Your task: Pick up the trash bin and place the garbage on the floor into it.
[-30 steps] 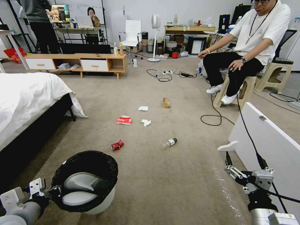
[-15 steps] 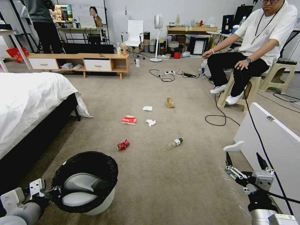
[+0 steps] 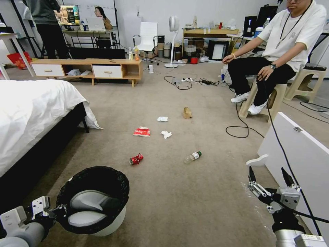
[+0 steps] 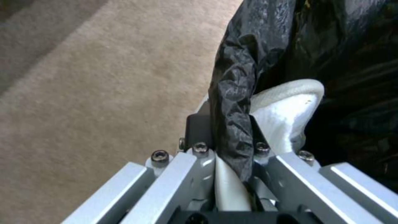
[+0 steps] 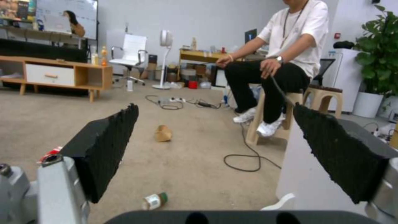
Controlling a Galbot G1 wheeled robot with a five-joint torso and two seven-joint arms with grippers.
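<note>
Gripping the trash bin (image 3: 94,200) rim, left gripper (image 3: 55,212) is clenched; right gripper (image 3: 269,178) is hanging spread over the floor (image 3: 178,192).

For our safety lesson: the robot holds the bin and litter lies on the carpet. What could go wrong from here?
1. The left gripper pinches only the bin rim through its slippery bag; the bin might slip or tilt.
2. A cable loops on the floor near the litter; the base could snag it.
3. The bottle may roll when grasped.
</note>
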